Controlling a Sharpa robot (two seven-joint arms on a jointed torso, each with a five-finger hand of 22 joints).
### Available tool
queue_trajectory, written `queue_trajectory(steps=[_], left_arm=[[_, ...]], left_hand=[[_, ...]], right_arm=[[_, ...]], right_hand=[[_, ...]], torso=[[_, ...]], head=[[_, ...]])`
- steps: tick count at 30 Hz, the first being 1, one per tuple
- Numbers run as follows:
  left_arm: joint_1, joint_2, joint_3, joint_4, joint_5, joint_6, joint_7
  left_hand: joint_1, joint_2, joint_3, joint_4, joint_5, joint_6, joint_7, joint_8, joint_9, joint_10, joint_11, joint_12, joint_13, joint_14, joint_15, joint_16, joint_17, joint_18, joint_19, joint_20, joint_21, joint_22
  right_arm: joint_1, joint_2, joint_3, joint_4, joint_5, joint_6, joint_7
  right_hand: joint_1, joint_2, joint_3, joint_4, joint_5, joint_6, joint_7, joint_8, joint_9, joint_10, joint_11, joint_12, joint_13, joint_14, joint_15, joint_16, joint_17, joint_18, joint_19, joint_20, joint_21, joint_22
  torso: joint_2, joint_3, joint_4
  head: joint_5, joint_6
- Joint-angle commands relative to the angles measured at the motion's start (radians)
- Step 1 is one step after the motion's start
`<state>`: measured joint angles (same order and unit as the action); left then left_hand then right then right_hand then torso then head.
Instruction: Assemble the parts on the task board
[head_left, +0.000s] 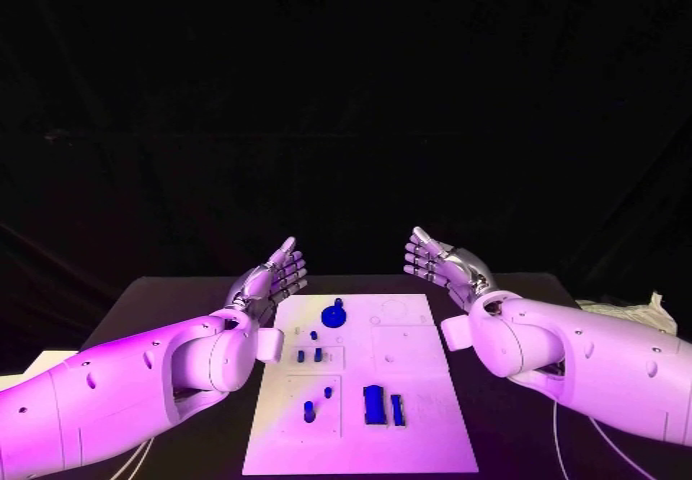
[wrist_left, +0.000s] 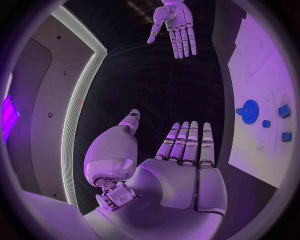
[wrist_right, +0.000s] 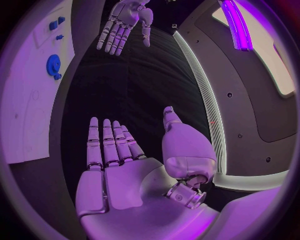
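Near end of task board (head_left: 433, 440): two upright blue blocks (head_left: 375, 404) side by side w/ a small blue peg (head_left: 309, 408) to their left; can't tell from here if they're seated in slots or just lying loose, so any brush from an arm coming in low could tip or scatter them. Mid-board: a few small blue pieces (head_left: 309, 354) in a cluster, left of centre — tiny, close together, prob easy to knock one while pinching another, & big fingers may hide the target from the head view. Farther: round blue gear-like part (head_left: 335, 316) w/ a knob, near the far-left of the board; likely to roll or skid if nudged off-axis. Far end, either side of the board: left hand (head_left: 270, 281) & right hand (head_left: 446, 264) both raised, palms facing each other, fingers straight & apart, holding nothing, well clear of the parts. Board sits unclamped as far as I can see — a hard press might shift it.
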<state>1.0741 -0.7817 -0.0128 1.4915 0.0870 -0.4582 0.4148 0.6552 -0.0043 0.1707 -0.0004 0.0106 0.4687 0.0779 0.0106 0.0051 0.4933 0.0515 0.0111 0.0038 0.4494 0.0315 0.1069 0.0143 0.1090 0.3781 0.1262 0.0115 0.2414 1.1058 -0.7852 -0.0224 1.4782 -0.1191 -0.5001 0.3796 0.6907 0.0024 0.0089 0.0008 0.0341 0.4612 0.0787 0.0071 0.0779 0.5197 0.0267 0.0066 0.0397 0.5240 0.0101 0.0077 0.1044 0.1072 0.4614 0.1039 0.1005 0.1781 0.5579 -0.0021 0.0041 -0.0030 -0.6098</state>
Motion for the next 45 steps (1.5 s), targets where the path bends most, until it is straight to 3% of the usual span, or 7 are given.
queue_trajectory(steps=[1, 2, 4, 5, 6, 7, 45], left_arm=[[-0.009, 0.001, 0.004, 0.030, -0.057, -0.188, 0.072], [-0.013, 0.001, 0.006, 0.042, -0.065, -0.219, 0.080], [-0.017, 0.002, 0.009, 0.055, -0.073, -0.253, 0.089], [-0.019, 0.002, 0.010, 0.061, -0.076, -0.267, 0.093], [-0.019, 0.002, 0.010, 0.064, -0.078, -0.274, 0.095], [-0.021, 0.002, 0.011, 0.068, -0.081, -0.285, 0.098], [-0.024, 0.002, 0.013, 0.079, -0.087, -0.312, 0.105]], left_hand=[[-0.203, 0.004, -0.053, 0.000, -0.011, -0.146, -0.078, -0.011, -0.005, -0.153, -0.051, -0.011, -0.004, -0.140, -0.031, -0.034, -0.014, -0.033, -0.117, -0.039, -0.012, -0.075], [-0.233, 0.004, -0.061, 0.000, -0.011, -0.167, -0.078, -0.011, -0.005, -0.175, -0.051, -0.011, -0.004, -0.160, -0.031, -0.107, -0.014, -0.033, -0.135, -0.045, -0.012, -0.086], [-0.260, 0.004, -0.068, 0.000, -0.011, -0.187, -0.078, -0.011, -0.005, -0.196, -0.051, -0.011, -0.004, -0.178, -0.031, -0.107, -0.014, -0.037, -0.150, -0.050, -0.012, -0.096], [-0.276, 0.004, -0.072, 0.000, -0.011, -0.198, -0.078, -0.011, -0.005, -0.208, -0.051, -0.011, -0.004, -0.189, -0.031, -0.107, -0.014, -0.109, -0.160, -0.053, -0.012, -0.102], [-0.286, 0.004, -0.075, 0.000, -0.011, -0.205, -0.078, -0.011, -0.005, -0.215, -0.051, -0.011, -0.004, -0.196, -0.031, -0.107, -0.014, -0.109, -0.165, -0.055, -0.012, -0.105], [-0.300, 0.004, -0.078, 0.000, -0.011, -0.215, -0.078, -0.011, -0.005, -0.226, -0.051, -0.011, -0.004, -0.206, -0.031, -0.107, -0.014, -0.109, -0.173, -0.126, -0.012, -0.111], [-0.655, 0.004, -0.171, 0.000, -0.011, -0.469, -0.078, -0.011, -0.005, -0.493, -0.051, -0.011, -0.004, -0.449, -0.031, -0.107, -0.014, -0.109, -0.378, -0.126, -0.012, -0.241]], right_arm=[[-0.021, 0.002, 0.008, 0.037, 0.079, -0.175, 0.098], [-0.031, 0.003, 0.012, 0.052, 0.091, -0.202, 0.110], [-0.041, 0.004, 0.016, 0.069, 0.103, -0.231, 0.123], [-0.046, 0.004, 0.018, 0.076, 0.107, -0.242, 0.128], [-0.047, 0.005, 0.019, 0.079, 0.110, -0.247, 0.130], [-0.051, 0.005, 0.020, 0.083, 0.113, -0.256, 0.134], [-0.056, 0.005, 0.022, 0.092, 0.119, -0.270, 0.140]], right_hand=[[-0.213, -0.002, -0.009, -0.001, -0.034, -0.142, -0.079, -0.007, -0.078, -0.161, -0.027, -0.007, -0.040, -0.162, -0.010, -0.008, -0.032, -0.032, -0.142, -0.032, -0.100, -0.055], [-0.244, -0.002, -0.009, -0.001, -0.034, -0.163, -0.079, -0.007, -0.078, -0.184, -0.027, -0.007, -0.040, -0.185, -0.010, -0.008, -0.104, -0.032, -0.163, -0.104, -0.100, -0.063], [-0.274, -0.002, -0.009, -0.001, -0.034, -0.183, -0.079, -0.007, -0.078, -0.207, -0.027, -0.007, -0.040, -0.208, -0.010, -0.008, -0.104, -0.032, -0.183, -0.104, -0.100, -0.071], [-0.290, -0.002, -0.009, -0.001, -0.034, -0.194, -0.079, -0.007, -0.078, -0.219, -0.027, -0.007, -0.040, -0.220, -0.010, -0.008, -0.104, -0.034, -0.192, -0.104, -0.100, -0.075], [-0.301, -0.002, -0.009, -0.001, -0.034, -0.201, -0.079, -0.007, -0.078, -0.227, -0.027, -0.007, -0.040, -0.228, -0.010, -0.008, -0.104, -0.107, -0.200, -0.104, -0.100, -0.078], [-0.316, -0.002, -0.009, -0.001, -0.034, -0.211, -0.079, -0.007, -0.078, -0.239, -0.027, -0.007, -0.040, -0.240, -0.010, -0.008, -0.104, -0.107, -0.211, -0.104, -0.100, -0.082], [-0.691, -0.002, -0.009, -0.001, -0.034, -0.461, -0.079, -0.007, -0.078, -0.520, -0.027, -0.007, -0.040, -0.524, -0.010, -0.008, -0.104, -0.107, -0.461, -0.104, -0.100, -0.178]], torso=[[-0.014, 0.0021, -0.0041], [-0.014, 0.0021, -0.0041], [-0.014, 0.0021, -0.0041], [-0.014, 0.0021, -0.0041], [-0.014, 0.0021, -0.0041], [-0.014, 0.0021, -0.0041], [-0.014, 0.0021, -0.0041]], head=[[0.003, 0.010], [0.003, 0.010], [0.003, 0.010], [0.003, 0.010], [0.003, 0.010], [0.003, 0.010], [0.003, 0.010]])
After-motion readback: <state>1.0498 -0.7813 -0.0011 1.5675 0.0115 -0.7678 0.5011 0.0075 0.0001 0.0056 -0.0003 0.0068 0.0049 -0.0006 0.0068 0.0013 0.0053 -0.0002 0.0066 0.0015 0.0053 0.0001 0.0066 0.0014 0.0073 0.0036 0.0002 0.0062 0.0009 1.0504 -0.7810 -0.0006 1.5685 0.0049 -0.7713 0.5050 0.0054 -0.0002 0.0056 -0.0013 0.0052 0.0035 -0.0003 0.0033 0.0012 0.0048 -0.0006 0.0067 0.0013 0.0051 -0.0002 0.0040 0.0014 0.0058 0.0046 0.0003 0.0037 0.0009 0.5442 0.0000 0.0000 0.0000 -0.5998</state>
